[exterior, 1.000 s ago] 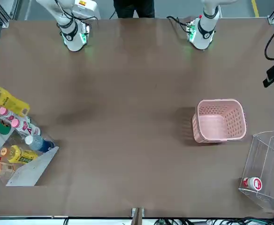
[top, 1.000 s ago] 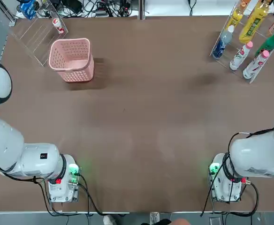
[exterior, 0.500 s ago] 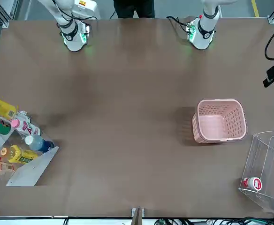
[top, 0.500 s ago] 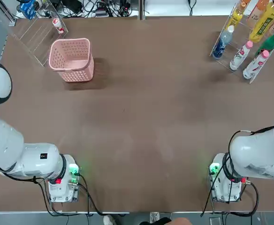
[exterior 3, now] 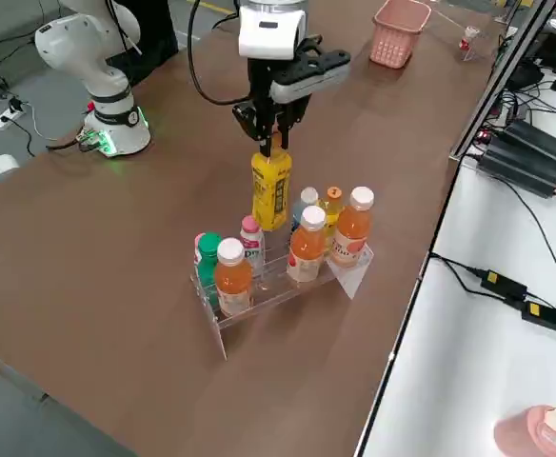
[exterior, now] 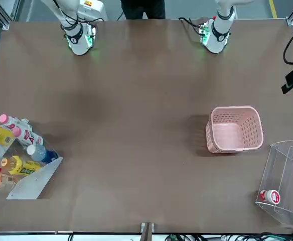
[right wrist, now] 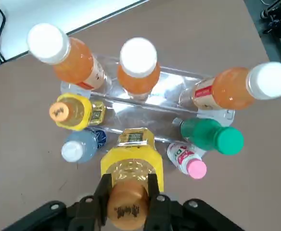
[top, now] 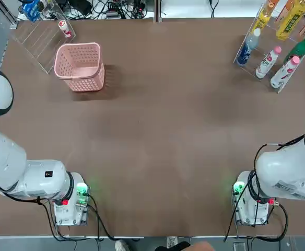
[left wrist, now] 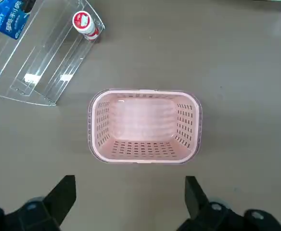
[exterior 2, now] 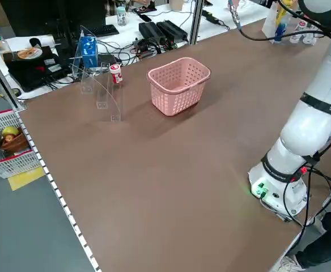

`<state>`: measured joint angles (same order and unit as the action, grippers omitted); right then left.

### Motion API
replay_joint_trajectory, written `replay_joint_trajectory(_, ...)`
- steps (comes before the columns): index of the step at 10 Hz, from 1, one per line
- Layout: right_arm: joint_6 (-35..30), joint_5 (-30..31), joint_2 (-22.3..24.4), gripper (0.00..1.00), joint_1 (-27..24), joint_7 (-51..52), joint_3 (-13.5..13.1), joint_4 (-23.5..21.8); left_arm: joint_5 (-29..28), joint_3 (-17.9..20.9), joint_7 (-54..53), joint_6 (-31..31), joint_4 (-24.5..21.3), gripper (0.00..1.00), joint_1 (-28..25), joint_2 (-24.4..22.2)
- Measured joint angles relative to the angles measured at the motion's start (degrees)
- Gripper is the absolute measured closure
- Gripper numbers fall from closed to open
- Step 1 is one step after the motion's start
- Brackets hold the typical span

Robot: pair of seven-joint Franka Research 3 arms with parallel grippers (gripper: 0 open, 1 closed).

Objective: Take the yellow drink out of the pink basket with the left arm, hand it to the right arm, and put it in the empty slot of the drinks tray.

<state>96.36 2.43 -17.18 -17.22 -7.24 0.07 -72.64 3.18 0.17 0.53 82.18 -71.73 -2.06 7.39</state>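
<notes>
The right pincer point(exterior 3: 276, 125) gripped the yellow drink point(exterior 3: 271, 193) by its neck above the tray point(exterior 3: 287, 276)'s empty slot; it ought to descend straight, clearing neighbouring caps; the left pincer point(left wrist: 131, 202) hung released above the empty basket point(left wrist: 144, 126).

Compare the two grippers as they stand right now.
The right gripper is shut on the yellow drink, just above the drinks tray; the left gripper is open and holds nothing. The right hangs over bottles; the left hangs above the pink basket. Both point downward.
</notes>
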Motion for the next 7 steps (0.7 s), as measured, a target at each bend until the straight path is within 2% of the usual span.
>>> replay_joint_trajectory(7,2.33,-0.24,-5.16,0.66,-1.57,-0.91,0.13,2.67,0.00,0.19,0.00,0.00,0.00,0.00,0.00,0.00)
